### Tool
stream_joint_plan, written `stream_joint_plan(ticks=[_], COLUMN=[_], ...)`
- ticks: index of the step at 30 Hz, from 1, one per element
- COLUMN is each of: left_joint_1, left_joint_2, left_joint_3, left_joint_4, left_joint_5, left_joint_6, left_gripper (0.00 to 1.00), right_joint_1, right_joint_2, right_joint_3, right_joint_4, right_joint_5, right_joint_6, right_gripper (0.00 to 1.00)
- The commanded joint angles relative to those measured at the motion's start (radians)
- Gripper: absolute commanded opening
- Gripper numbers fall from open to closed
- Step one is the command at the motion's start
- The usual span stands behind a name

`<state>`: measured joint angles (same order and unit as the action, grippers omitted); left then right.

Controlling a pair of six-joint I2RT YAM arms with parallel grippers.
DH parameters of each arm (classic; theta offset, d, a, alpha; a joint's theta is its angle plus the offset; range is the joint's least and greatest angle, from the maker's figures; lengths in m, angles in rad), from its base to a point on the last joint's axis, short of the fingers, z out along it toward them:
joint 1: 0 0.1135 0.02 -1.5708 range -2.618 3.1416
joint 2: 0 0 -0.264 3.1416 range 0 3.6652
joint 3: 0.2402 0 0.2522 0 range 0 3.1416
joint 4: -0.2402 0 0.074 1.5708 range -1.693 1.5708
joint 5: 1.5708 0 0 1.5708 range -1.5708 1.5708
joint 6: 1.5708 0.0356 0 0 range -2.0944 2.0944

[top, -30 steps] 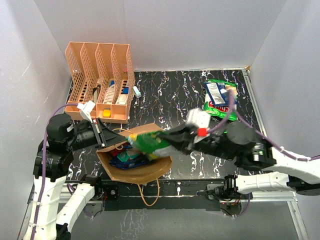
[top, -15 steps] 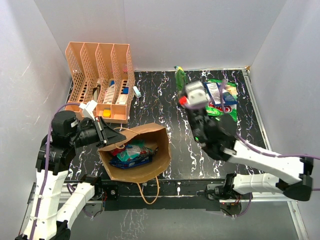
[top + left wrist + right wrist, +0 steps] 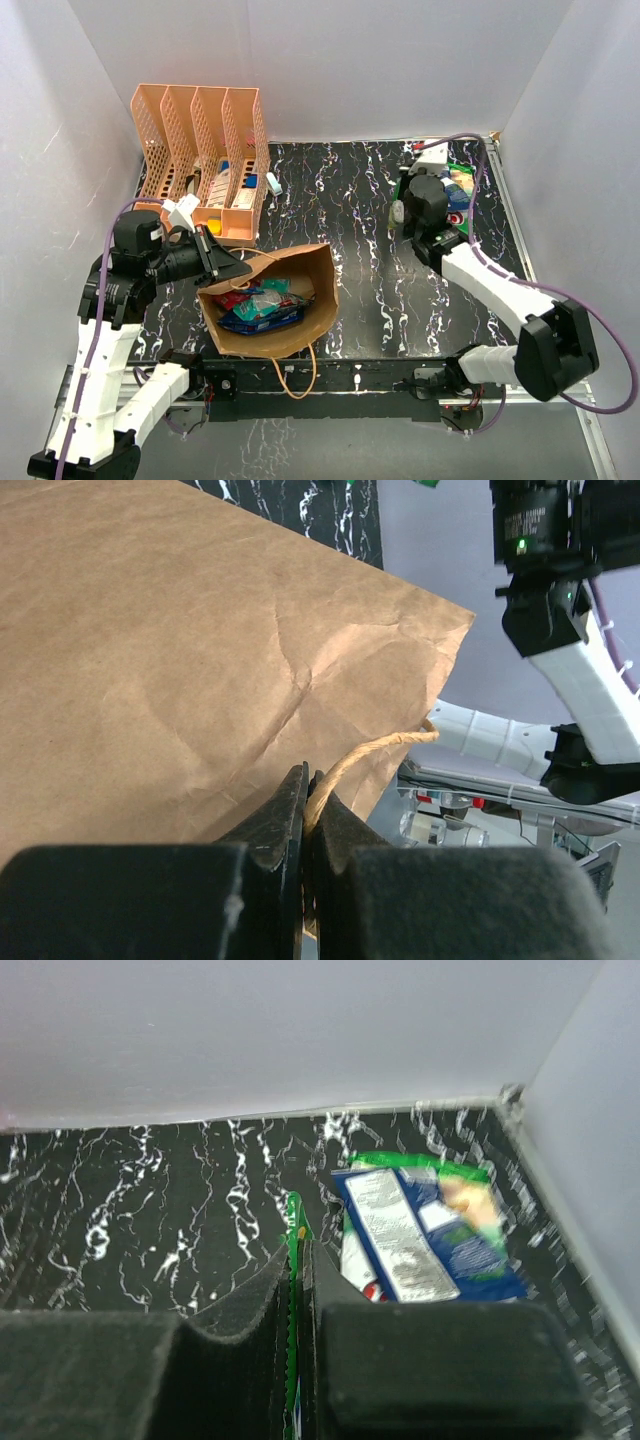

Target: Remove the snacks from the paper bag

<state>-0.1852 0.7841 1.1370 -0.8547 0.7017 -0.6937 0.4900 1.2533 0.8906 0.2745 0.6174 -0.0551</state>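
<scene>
The brown paper bag [image 3: 300, 335] lies open-mouthed at the near left, with teal, blue and red snacks [image 3: 262, 305] inside. My left gripper [image 3: 228, 268] is shut on the bag's twisted paper handle [image 3: 370, 752], and the bag's kraft side [image 3: 180, 650] fills the left wrist view. My right gripper [image 3: 298, 1255] is at the back right, shut on the edge of a green snack packet [image 3: 294, 1220]. Just right of it a dark blue packet [image 3: 430, 1230] lies on a large green bag [image 3: 420, 1160] on the table. In the top view my right wrist hides most of that pile [image 3: 460, 185].
An orange perforated file organizer [image 3: 200, 160] with stationery stands at the back left, a small pale blue item [image 3: 273, 183] beside it. White walls close the table at the back and on both sides. A metal rail [image 3: 505, 215] runs along its right edge.
My right arm carried the green packet from over the bag's mouth across to the back right, beside the pile. My left gripper kept hold of the handle and shifted slightly.
</scene>
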Motion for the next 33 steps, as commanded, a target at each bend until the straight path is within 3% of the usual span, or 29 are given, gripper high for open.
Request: stream_joint_plan(ticks=[1,10,14,17,25,30,33], left_joint_1=[0.000,0.000,0.000,0.000,0.000,0.000,0.000], left_joint_2=[0.021,0.103,0.141,0.149,0.157,0.176,0.180], left_joint_3=[0.040,0.073,0.098,0.102,0.102,0.105,0.111], left_joint_4=[-0.033,-0.058,-0.075,-0.085,-0.088,-0.087,-0.095], left_joint_5=[-0.019,-0.024,-0.019,-0.023,-0.018,0.001,0.010], left_joint_6=[0.054,0.138,0.167,0.179,0.191,0.202,0.210], left_gripper=[0.00,0.00,0.00,0.00,0.00,0.00,0.00], right_joint_1=[-0.131,-0.325,-0.413,-0.460,-0.486,-0.487,-0.487], right_joint_2=[0.077,0.442,0.589,0.623,0.547,0.508,0.455], right_joint_3=[0.113,0.481,0.569,0.517,0.107,-0.041,-0.078], right_joint_4=[0.036,0.060,0.069,0.073,0.099,0.074,0.057], right_joint_5=[-0.069,-0.004,0.011,0.013,0.140,0.147,0.157], right_joint_6=[0.426,0.739,0.875,1.012,1.156,1.238,1.221], right_gripper=[0.07,0.07,0.07,0.07,0.07,0.08,0.22])
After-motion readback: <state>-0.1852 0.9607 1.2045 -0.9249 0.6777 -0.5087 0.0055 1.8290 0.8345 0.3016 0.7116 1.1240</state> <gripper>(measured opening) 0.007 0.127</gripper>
